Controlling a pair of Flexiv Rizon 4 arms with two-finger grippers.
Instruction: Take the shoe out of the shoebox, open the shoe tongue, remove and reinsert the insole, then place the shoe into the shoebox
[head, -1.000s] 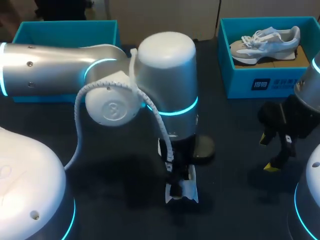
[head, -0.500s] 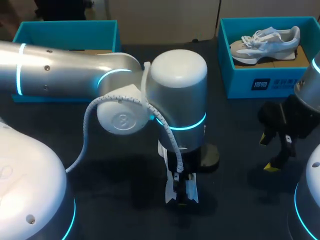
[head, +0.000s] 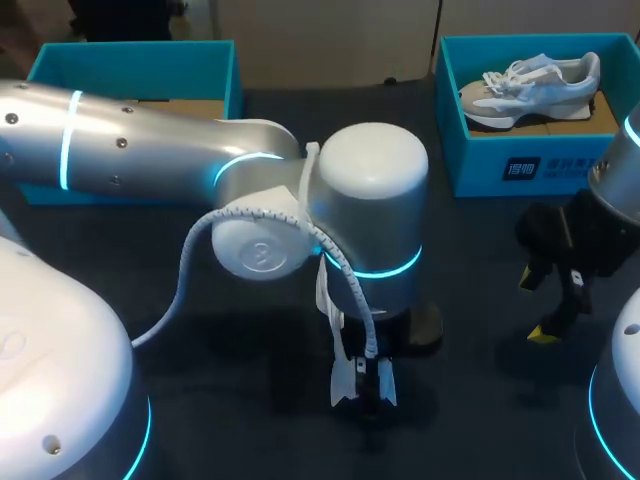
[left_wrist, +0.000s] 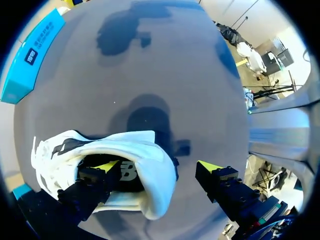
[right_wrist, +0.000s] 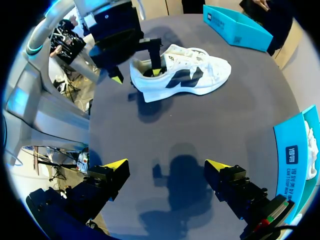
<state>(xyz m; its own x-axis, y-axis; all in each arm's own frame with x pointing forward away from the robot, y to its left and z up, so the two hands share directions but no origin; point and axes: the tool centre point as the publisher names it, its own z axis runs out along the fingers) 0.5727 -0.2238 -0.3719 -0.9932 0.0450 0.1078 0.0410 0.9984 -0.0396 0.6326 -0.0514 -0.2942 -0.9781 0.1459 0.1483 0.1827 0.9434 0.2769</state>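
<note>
Here's the left gripper (left_wrist: 159, 166), down low over the shoe (left_wrist: 65, 155) and spread wide across its heel. One yellow finger (left_wrist: 107, 165) is dipped inside the opening and the other hangs outside behind the heel, apart from it. Nothing is pinched, so the jaws are released and straddle the heel collar. It looks like a set-up for the insole: the inner finger sits right where the insole's heel end would be, and the outer one could close in on it. The shoe itself stands sole-down on the table (head: 250, 400), near the middle and toward the near edge, out of the shoebox (head: 500, 170). From the head view it is almost wholly hidden under the left wrist. Its long axis runs near to far, with the heel at the near end under the gripper and the toe pointing to the far side, roughly toward the left box (head: 130, 65). That puts the opening straight under an arm coming in from the left. Over on the right, the right gripper (right_wrist: 167, 169) hovers above bare table, fingers apart and empty, well away from the shoe. It seems parked clear of the work, yet turned toward the shoe and handy to steady it. A second shoe (head: 530, 80) lies in the shoebox at far right, untouched.
</note>
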